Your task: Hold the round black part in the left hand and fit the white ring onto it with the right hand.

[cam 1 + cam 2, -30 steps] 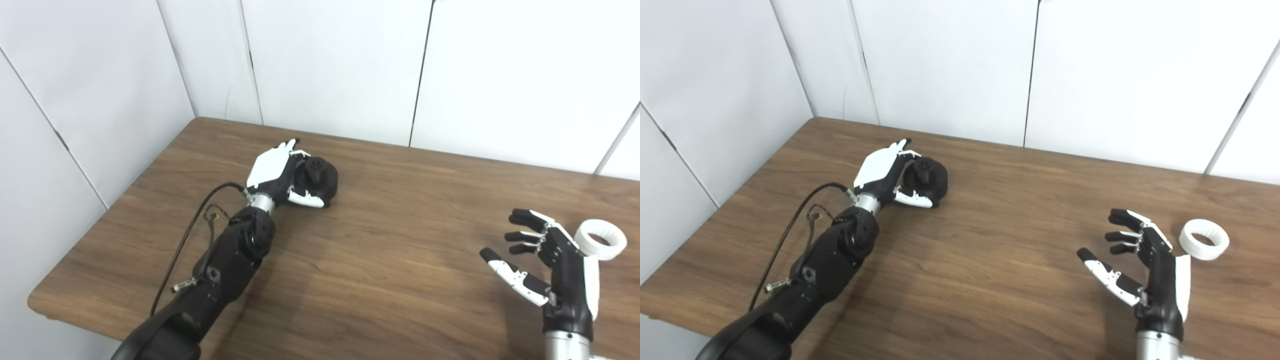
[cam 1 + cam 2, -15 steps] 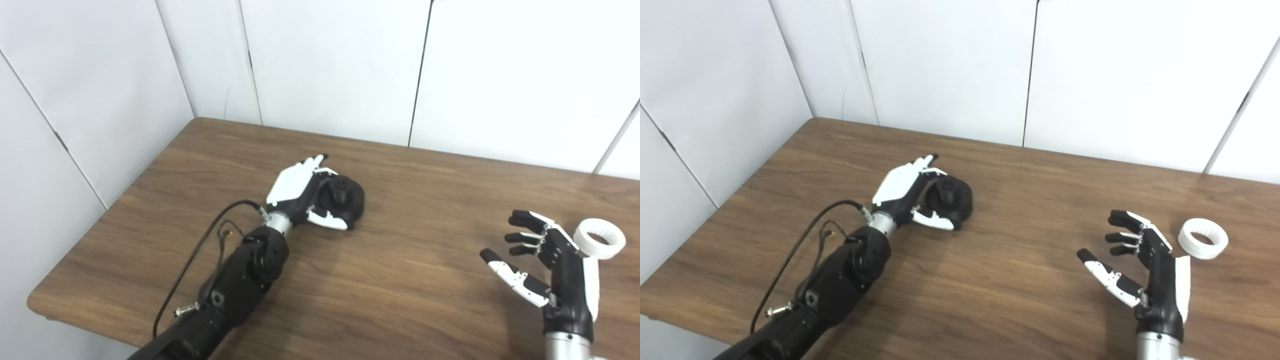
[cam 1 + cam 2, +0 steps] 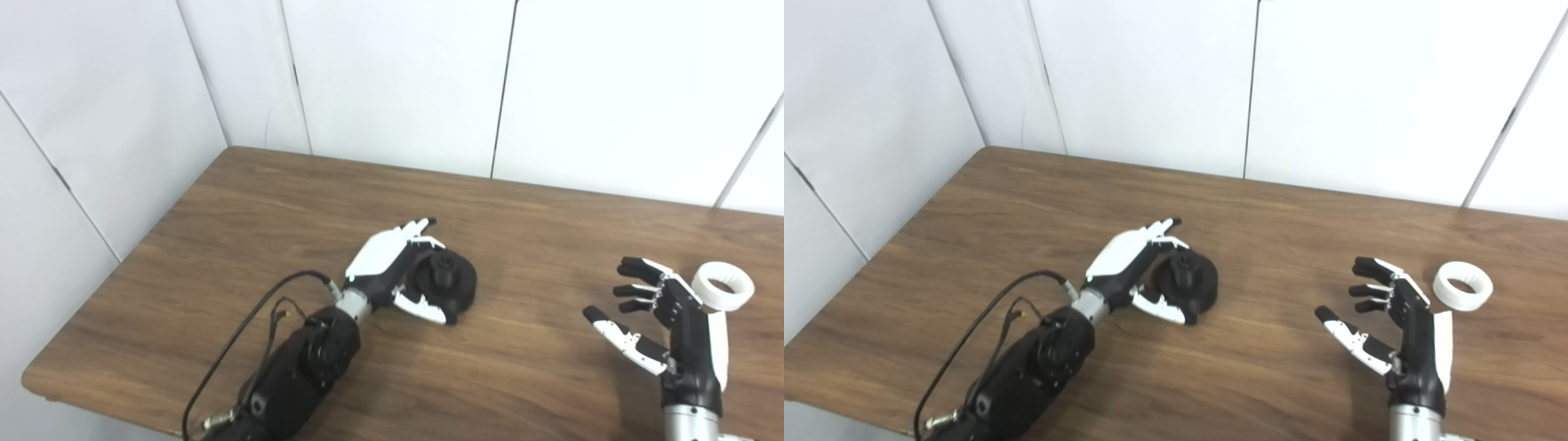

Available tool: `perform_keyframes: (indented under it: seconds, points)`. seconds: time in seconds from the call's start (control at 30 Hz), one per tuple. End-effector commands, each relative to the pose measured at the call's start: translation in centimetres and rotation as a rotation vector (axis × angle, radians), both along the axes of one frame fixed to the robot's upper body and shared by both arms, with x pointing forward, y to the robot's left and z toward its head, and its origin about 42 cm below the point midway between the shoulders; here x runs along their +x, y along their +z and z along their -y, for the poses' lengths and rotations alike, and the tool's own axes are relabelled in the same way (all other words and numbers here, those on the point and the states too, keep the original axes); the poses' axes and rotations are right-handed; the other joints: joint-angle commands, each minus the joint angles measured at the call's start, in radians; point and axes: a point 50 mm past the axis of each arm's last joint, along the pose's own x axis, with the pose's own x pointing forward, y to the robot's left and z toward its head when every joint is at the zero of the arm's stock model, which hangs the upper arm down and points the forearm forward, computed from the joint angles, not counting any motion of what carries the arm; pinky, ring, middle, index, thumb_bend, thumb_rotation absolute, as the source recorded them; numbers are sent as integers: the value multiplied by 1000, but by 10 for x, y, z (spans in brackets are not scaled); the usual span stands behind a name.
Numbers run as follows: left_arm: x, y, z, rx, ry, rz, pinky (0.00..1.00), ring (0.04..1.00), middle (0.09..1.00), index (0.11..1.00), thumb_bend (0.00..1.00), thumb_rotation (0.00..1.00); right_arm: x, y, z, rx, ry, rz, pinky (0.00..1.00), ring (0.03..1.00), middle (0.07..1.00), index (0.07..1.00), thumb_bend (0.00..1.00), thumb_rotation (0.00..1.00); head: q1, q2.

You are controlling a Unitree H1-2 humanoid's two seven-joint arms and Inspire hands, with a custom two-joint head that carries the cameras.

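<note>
The round black part (image 3: 450,288) rests on the wooden table (image 3: 527,380) near its middle, with a small knob on top. My left hand (image 3: 392,269) clasps it from the left, fingers along its far side and thumb across its near side. The white ring (image 3: 1462,294) lies flat on the table at the right. My right hand (image 3: 1396,324) is open and empty, palm facing left, fingers spread, just left of and nearer than the ring, apart from it.
White wall panels (image 3: 398,79) stand behind the table and along its left side. A black cable (image 3: 245,331) loops off my left forearm above the table's front left part. The table's front edge runs close to my left arm.
My left hand has moved the black part toward me and to the right, to the table's middle. The right hand and the ring stay put. The camera has shifted slightly.
</note>
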Motion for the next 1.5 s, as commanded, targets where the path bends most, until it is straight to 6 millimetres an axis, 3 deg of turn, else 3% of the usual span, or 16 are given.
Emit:
perform_keyframes:
  seconds: [0.0,0.33,0.63,0.9,0.97,1.17,1.47]
  points:
    - [-8,1,7,21,-44,-9,1000,1000,1000,629,993,354,-2,2,7,-45,-18,16,473,589,694,697,706,83,-7,2]
    - [-44,1,26,-55,-118,-22,1000,1000,1000,631,1000,355,-4,8,-2,-42,-20,16,495,594,696,699,705,87,-96,31]
    - [-59,-3,35,-92,-152,-24,1000,1000,1000,630,1000,312,-2,12,-10,-29,-15,9,487,592,700,698,700,76,-161,43]
    - [-60,-2,27,-82,-148,-31,1000,1000,1000,633,1000,306,-2,13,-15,-39,-17,24,490,593,700,698,703,88,-299,36]
    - [-59,-1,20,-73,-151,-24,1000,1000,1000,633,995,316,-3,13,-20,-39,-20,22,489,590,700,699,703,95,-390,29]
    - [-58,0,3,-69,-149,-32,1000,1000,1000,633,982,306,-6,13,-40,-30,-15,3,493,591,699,706,698,83,-531,11]
    - [-56,2,-6,-62,-157,-36,1000,1000,1000,635,975,283,-4,13,-52,-39,-18,5,468,578,687,698,694,127,-581,10]
